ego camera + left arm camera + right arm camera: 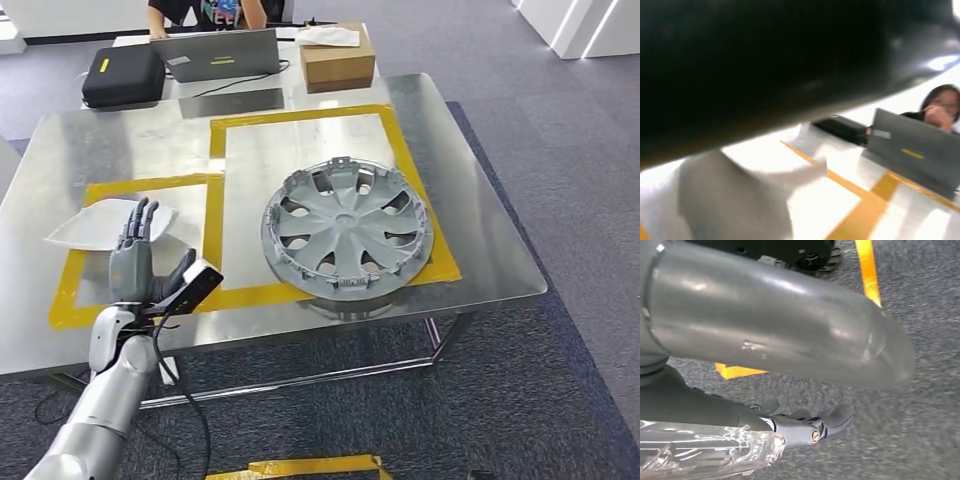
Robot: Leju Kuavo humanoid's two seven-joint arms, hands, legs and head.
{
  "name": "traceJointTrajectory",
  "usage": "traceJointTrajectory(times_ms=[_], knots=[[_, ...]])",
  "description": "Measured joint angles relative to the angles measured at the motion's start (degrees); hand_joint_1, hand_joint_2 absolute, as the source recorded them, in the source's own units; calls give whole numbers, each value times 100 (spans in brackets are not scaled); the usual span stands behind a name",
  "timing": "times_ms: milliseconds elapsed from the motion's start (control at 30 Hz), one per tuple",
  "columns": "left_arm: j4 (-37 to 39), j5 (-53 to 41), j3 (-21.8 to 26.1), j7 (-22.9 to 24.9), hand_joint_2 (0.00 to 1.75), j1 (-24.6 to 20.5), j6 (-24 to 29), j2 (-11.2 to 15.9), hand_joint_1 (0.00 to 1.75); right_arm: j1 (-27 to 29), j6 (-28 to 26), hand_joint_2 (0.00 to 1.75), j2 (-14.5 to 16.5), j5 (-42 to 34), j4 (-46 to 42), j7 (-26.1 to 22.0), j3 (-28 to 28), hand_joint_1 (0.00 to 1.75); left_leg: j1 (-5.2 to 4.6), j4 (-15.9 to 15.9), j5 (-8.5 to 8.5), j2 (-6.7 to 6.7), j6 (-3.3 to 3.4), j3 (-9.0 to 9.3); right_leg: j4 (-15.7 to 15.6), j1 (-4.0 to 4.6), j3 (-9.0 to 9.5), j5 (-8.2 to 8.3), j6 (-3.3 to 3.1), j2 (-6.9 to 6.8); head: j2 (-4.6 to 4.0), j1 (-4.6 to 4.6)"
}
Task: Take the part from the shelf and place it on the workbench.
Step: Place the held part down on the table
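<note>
Left robot hand (136,262) hovers with fingers apart, holding nothing, beside the white part (106,224) on the desk (483,250); withdraw it straight, avoiding contact.

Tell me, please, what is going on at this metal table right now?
A grey plastic wheel cover lies flat on the shiny metal workbench, inside the larger yellow-taped rectangle. The robot's left hand is raised over the smaller taped area, fingers apart and holding nothing, near a white plastic part. Its right hand hangs over the carpet. A person sits behind a grey laptop.
</note>
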Motion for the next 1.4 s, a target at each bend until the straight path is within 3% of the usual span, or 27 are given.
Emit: traceJointTrajectory(times_ms=[67,100,167,233,267,300,333,400,467,567,600,667,733,767,800,833,900,967,1000,1067,1100,1167,1233,1267,1300,1333,1400], knots=[[-326,54,-44,-57,0,268,-12,-31,0,23,-6,0,14,2,0,3,-32,0,21,19,-1,-3,-60,-26,14,1,-45,52,-69,-2,0,-4],[-459,71,-64,-75,0,377,-14,-41,0,23,-9,0,20,3,-1,3,-46,0,32,98,-100,-6,-91,-66,12,-5,-78,87,-113,-8,0,-11],[-708,116,-102,-109,0,564,-16,-52,0,15,-16,0,28,5,-5,3,-68,0,60,608,-550,-9,-159,-255,6,-16,-174,170,-184,-24,0,-32],[-965,185,-133,-168,0,768,-13,-63,0,14,-37,0,31,13,-8,2,-93,0,87,1375,-1040,-9,-205,-468,11,-6,-288,251,-204,-30,0,-44],[-1091,233,-143,-206,0,886,-9,-68,0,17,-69,0,41,16,-8,2,-105,0,97,1602,-1158,-9,-214,-485,14,-3,-344,290,-203,-32,0,-44],[-1232,296,-150,-253,0,1015,-3,-73,0,18,-122,0,61,18,-8,2,-119,0,103,1611,-1171,-9,-215,-391,17,-1,-400,331,-196,-32,0,-44],[-1381,381,-154,-309,0,1142,2,-76,0,17,-186,0,92,17,-8,2,-132,0,108,1381,-1090,-9,-210,-177,19,-1,-452,372,-185,-31,0,-45],[-1674,569,-155,-440,0,1356,4,-81,0,13,-295,0,163,16,-8,2,-153,0,110,503,-875,-8,-183,450,26,5,-531,451,-141,-30,0,-47],[-1934,722,-155,-564,0,1537,-5,-94,0,6,-345,0,216,15,-8,-1,-176,0,88,-65,-777,-19,-134,815,24,15,-562,525,-72,-37,0,-37],[-2193,813,-150,-657,0,1795,-19,-113,0,2,-363,0,260,11,-8,-3,-214,0,49,-109,-677,-26,-12,783,-2,-7,-573,611,50,-50,0,-25],[-2249,822,-148,-670,0,1847,-23,-122,0,6,-363,0,268,10,-8,-2,-225,0,49,-115,-620,-20,42,739,42,-15,-609,534,75,-49,0,-19],[-2341,825,-143,-687,0,1909,-27,-146,0,7,-363,0,272,9,-8,-1,-247,0,52,-135,-487,-8,136,613,449,-11,-774,76,92,-46,0,7],[-2391,826,-140,-689,0,1962,-28,-159,0,-2,-362,0,272,8,-8,-2,-258,0,19,-126,-356,-5,182,441,1214,15,-983,-473,94,-45,0,25],[-2407,827,-138,-688,0,1988,-28,-163,0,-4,-362,0,272,8,-8,-2,-261,0,-2,-121,-287,-3,191,348,1531,31,-1022,-598,88,-45,0,25],[-2419,827,-136,-688,0,2008,-28,-166,0,-5,-362,0,272,8,-8,-2,-262,0,-22,-116,-220,-2,196,256,1678,48,-973,-585,73,-46,0,24],[-2432,827,-135,-688,0,2024,-28,-169,0,-4,-362,0,272,8,-8,-2,-264,0,-40,-112,-156,-2,196,170,1610,67,-814,-467,45,-45,0,23],[-2464,827,-134,-690,0,2043,-28,-173,0,-12,-362,0,272,8,-10,-2,-267,0,-69,-103,-39,-6,185,35,902,121,-188,-228,-48,-44,0,23],[-2504,836,-129,-702,0,2056,-30,-177,0,-34,-360,0,270,5,-15,-2,-270,0,-92,-86,64,-3,152,-39,43,172,448,-254,-129,-45,0,19],[-2521,848,-128,-712,0,2067,-33,-182,0,-44,-360,0,270,3,-18,-1,-276,0,-93,-83,111,2,127,-54,-195,190,595,-306,-152,-45,0,18],[-2560,896,-125,-743,0,2117,-43,-197,0,-42,-362,0,277,-6,-18,3,-292,0,-82,-86,198,9,72,-78,-299,191,574,-272,-193,-51,0,21],[-2578,937,-120,-761,0,2160,-56,-208,0,-36,-368,0,283,-17,-20,4,-304,0,-75,-55,141,3,35,-105,-308,178,518,-215,-233,-63,0,22],[-2602,1030,-106,-794,0,2259,-95,-224,0,-25,-384,0,294,-43,-23,6,-333,0,-41,275,-298,-13,-54,-219,-325,144,382,-66,-304,-89,0,-7],[-2606,1113,-93,-820,0,2351,-131,-243,0,-18,-400,0,298,-58,-25,10,-367,0,23,978,-915,-20,-146,-375,-313,143,232,77,-323,-100,0,-36],[-2605,1147,-84,-838,0,2398,-139,-256,0,-14,-412,0,302,-63,-25,19,-381,0,55,1313,-1068,-19,-181,-415,-299,141,148,147,-316,-103,0,-41],[-2604,1184,-71,-864,0,2449,-140,-274,0,-10,-425,0,309,-66,-25,36,-394,0,86,1516,-1080,-19,-211,-387,-275,136,55,213,-303,-106,0,-40],[-2604,1219,-55,-895,0,2497,-140,-293,0,-10,-444,0,316,-71,-25,57,-408,0,114,1521,-979,-19,-238,-264,-241,126,-52,271,-283,-108,0,-44],[-2603,1287,-13,-969,0,2565,-135,-338,0,-12,-483,0,331,-87,-25,93,-433,0,165,955,-708,-19,-277,259,-154,103,-244,359,-227,-108,0,-46]])
